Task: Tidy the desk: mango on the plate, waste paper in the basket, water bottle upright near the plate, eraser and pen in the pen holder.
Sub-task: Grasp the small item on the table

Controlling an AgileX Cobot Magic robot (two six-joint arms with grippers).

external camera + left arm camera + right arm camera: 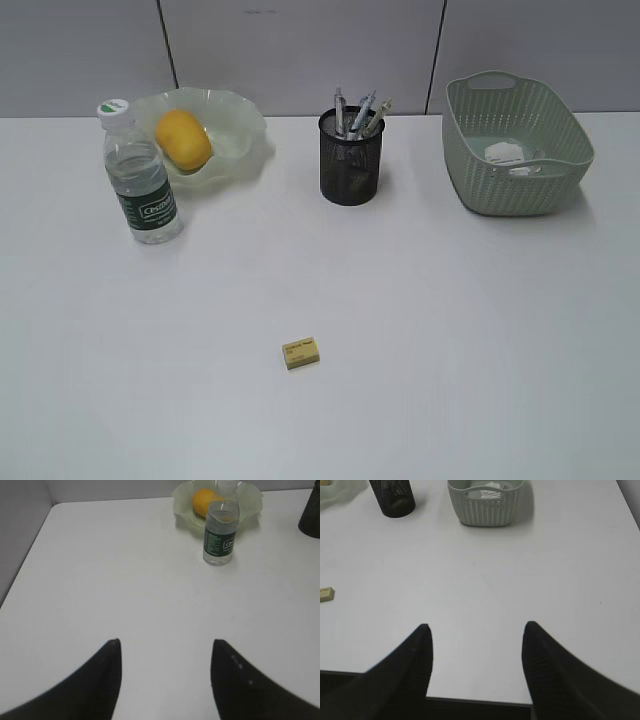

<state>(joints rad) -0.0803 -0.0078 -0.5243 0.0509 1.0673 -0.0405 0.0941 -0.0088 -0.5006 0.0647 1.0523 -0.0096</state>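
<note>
The yellow mango (183, 140) lies in the ruffled pale green plate (240, 120) at the back left. Just in front of the plate the water bottle (140, 180) stands upright. Several pens (358, 113) stick out of the black mesh pen holder (351, 160). White waste paper (503, 153) lies inside the basket (518, 145) at the back right. A small yellow eraser (301, 352) lies alone on the desk (450, 320) near the front. My left gripper (166, 642) hangs open over bare desk, far from the bottle (220, 532). Above the desk's front edge my right gripper (476, 626) is open and empty, with the eraser (326, 594) far to its left.
Grey wall panels close off the back of the desk. In the left wrist view the desk's left edge (27, 555) runs beside a grey wall. The desk's front edge (475, 701) lies under the right gripper.
</note>
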